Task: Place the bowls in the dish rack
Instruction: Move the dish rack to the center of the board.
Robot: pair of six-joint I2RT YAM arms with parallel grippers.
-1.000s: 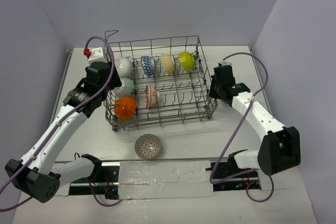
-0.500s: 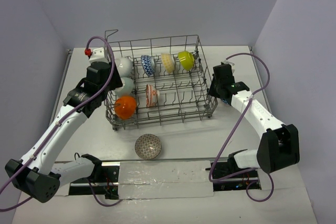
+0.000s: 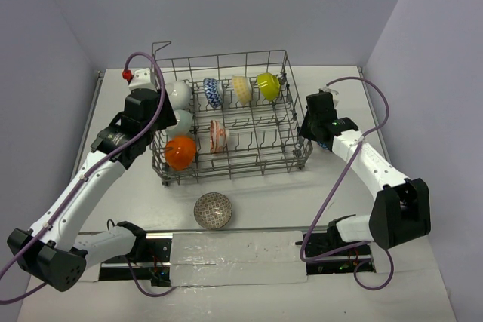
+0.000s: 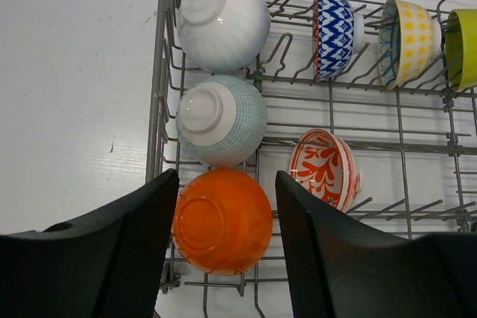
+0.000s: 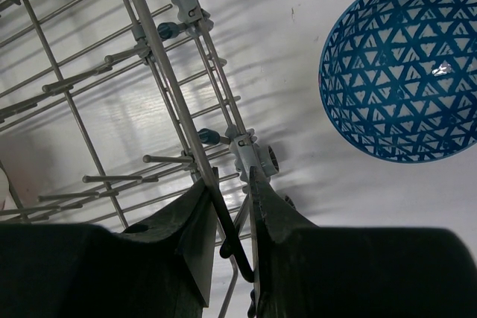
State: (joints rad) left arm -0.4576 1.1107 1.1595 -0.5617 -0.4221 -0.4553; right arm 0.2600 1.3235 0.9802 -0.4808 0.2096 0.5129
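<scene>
The dish rack point(image 3: 226, 58) holds several bowls tipped on its tines: white point(image 4: 222, 21), teal-gridded white point(image 4: 221, 121), orange point(image 4: 222, 220), red-white point(image 4: 324, 169), blue-white point(image 4: 334, 33), pale yellow point(image 4: 410, 42) and lime point(image 4: 463, 48). My left gripper point(image 4: 226, 184) hangs open over the rack's left side, with the orange bowl point(image 3: 179, 154) lying below and between its fingers. My right gripper point(image 5: 232, 184) is at the rack's right rim point(image 5: 160, 50); its jaws stand narrowly open around a rim wire that leans on the left finger. A brown-and-grey patterned bowl point(image 3: 213, 210) sits upright on the table in front of the rack.
A different, blue-patterned bowl point(image 5: 399, 65) shows in the right wrist view beyond the rack's near right corner. Walls close in the table on three sides. Both arm bases and a taped strip point(image 3: 226, 250) line the near edge.
The right gripper's jaws have eased apart a little around the rim wire, and the right wrist has shifted slightly. The left arm and the bowls have not moved.
</scene>
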